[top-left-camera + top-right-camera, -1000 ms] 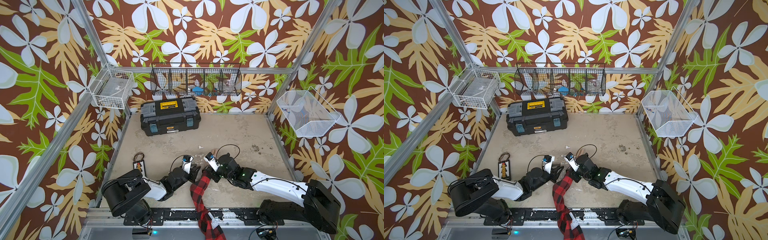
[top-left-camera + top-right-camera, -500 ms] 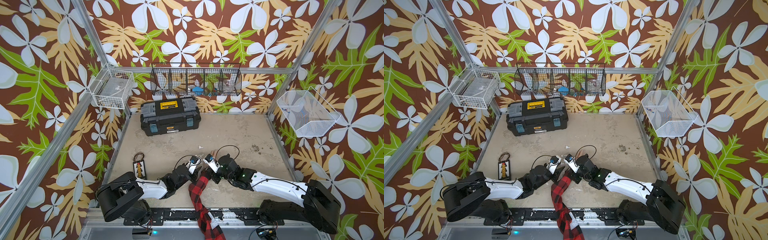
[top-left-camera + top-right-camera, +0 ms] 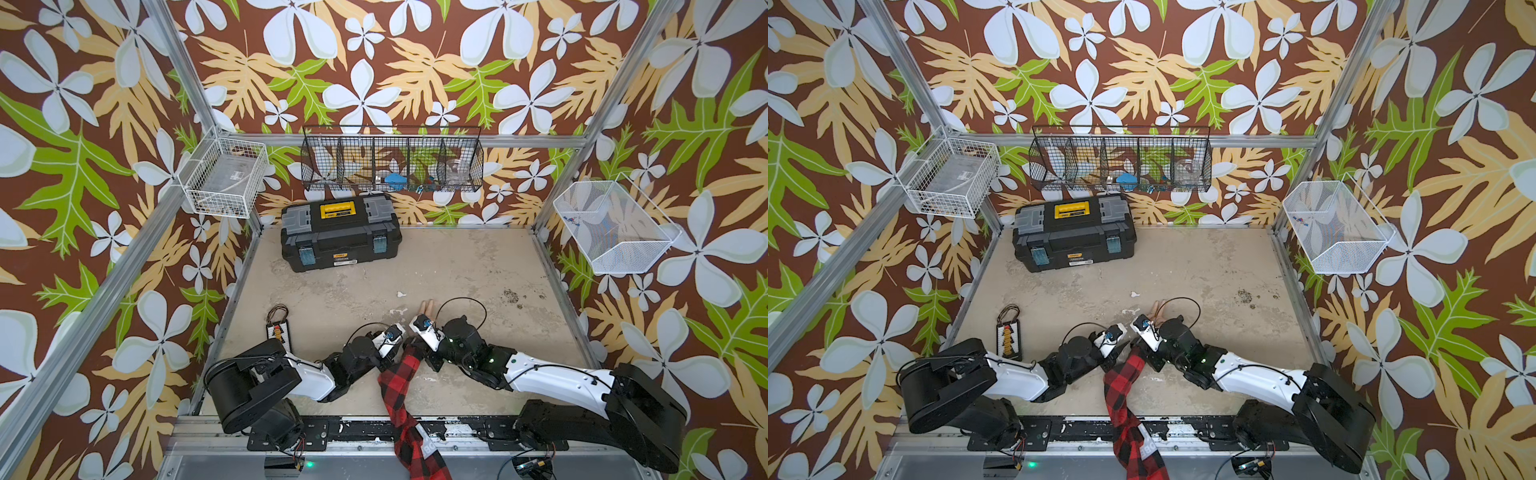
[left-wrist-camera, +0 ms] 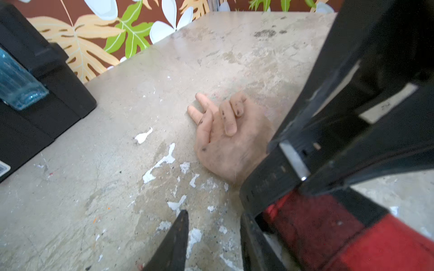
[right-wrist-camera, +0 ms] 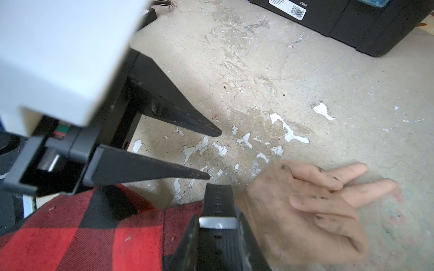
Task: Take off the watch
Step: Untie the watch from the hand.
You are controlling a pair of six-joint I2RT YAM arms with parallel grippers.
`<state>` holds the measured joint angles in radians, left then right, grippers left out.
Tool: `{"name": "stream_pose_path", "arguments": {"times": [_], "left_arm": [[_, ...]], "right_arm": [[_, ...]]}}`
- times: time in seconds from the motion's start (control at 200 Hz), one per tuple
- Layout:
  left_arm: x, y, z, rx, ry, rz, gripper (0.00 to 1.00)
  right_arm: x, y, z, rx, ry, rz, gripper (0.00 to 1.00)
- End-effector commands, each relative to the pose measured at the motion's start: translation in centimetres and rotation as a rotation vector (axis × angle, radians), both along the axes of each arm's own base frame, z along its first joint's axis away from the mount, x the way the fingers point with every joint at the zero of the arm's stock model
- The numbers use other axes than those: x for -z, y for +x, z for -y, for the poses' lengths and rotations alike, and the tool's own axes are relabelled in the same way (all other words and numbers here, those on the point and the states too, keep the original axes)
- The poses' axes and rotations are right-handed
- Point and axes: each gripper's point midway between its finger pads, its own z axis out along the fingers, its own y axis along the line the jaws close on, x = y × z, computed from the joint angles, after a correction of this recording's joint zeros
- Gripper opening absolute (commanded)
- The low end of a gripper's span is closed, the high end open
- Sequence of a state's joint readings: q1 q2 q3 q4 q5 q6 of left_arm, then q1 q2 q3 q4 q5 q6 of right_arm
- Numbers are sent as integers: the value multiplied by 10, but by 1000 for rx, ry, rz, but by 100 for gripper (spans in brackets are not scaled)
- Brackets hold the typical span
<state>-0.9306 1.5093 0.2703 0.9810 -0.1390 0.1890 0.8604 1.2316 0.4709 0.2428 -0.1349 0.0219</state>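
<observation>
At the near edge of the desk (image 3: 415,270) you have the watch (image 5: 218,204) still on the wrist, between a dummy hand (image 5: 305,211) and a red-and-black plaid sleeve (image 5: 94,234). The removal is not done.

Findings:
- Right gripper (image 4: 290,165): its jaws are closed on the strap (image 4: 270,178), right at the silver buckle (image 5: 217,222). This is the only hold on the watch.
- Left gripper (image 5: 212,154): its jaws stand apart and hold nothing. The nearer finger lies just beside the sleeve and the strap's free end. Whether it touches them you cannot tell.
- The strap passes through the buckle, and its squared tail lies flat against the wrist. Whether the pin has left its hole cannot be told.

Assessment: you are at the unfastening step, early in the task. What remains is to free the tail from the buckle, open the band, and lift it clear of the wrist.

Condition of the watch: a black, rubbery-looking band with a row of small slots and a bright metal buckle, sitting snug. The face is out of sight in every view, presumably under the wrist.
</observation>
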Motion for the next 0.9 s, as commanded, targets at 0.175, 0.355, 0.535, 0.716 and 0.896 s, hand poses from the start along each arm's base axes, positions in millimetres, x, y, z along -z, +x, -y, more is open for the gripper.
{"name": "stream_pose_path", "arguments": {"times": [0.175, 0.355, 0.535, 0.716, 0.896], "left_arm": [[-13, -6, 24, 107, 24, 92, 39], [5, -5, 17, 94, 90, 76, 39], [15, -4, 19, 105, 144, 77, 39], [8, 2, 32, 119, 121, 81, 40], [17, -1, 29, 139, 174, 80, 40]], "right_arm": [[-9, 3, -7, -11, 37, 27, 18], [-11, 3, -5, -4, 41, 34, 18], [-12, 2, -6, -9, 47, 35, 18], [-11, 0, -8, -24, 49, 22, 18], [-11, 8, 0, 32, 22, 45, 17]]}}
